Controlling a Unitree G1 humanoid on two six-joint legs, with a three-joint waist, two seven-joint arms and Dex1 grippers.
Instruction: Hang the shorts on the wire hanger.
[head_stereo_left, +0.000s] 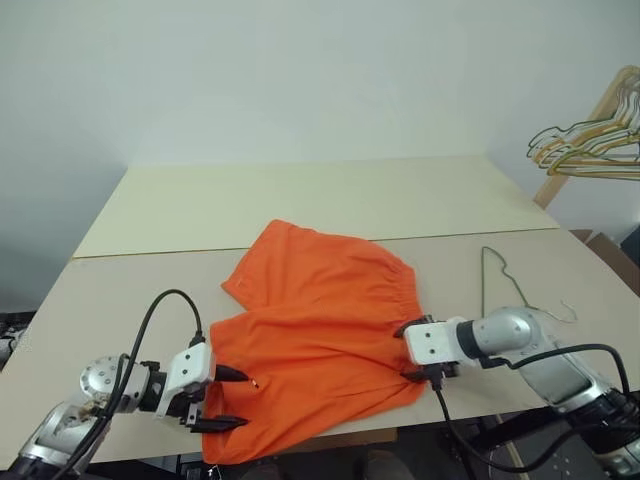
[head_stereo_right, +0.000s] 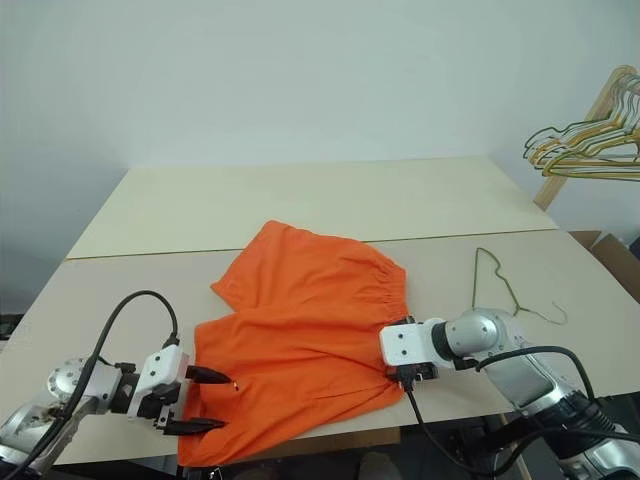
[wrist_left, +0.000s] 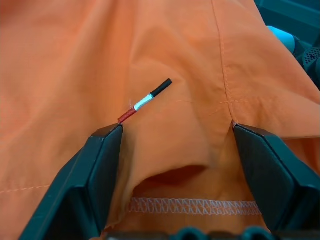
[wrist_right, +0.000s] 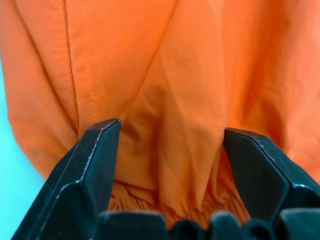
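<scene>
The orange shorts (head_stereo_left: 315, 325) lie spread on the table, gathered waistband to the right and one leg hanging slightly over the front edge. My left gripper (head_stereo_left: 243, 400) is open at the shorts' left hem; in the left wrist view its fingers (wrist_left: 102, 165) straddle a raised fold of hem. My right gripper (head_stereo_left: 405, 350) is open at the waistband end, and the right wrist view shows bunched orange cloth (wrist_right: 175, 90) between its spread fingers (wrist_right: 95, 155). The wire hanger (head_stereo_left: 483, 285) lies flat on the table to the right of the shorts, beyond my right arm.
A bunch of yellowish and dark wire hangers (head_stereo_left: 590, 140) hangs on a wooden stand at the far right. A second, paler table (head_stereo_left: 300, 195) adjoins behind. A short red, white and black tag on the shorts shows by my left fingertip. The table's front edge (head_stereo_left: 350, 435) runs just under both grippers.
</scene>
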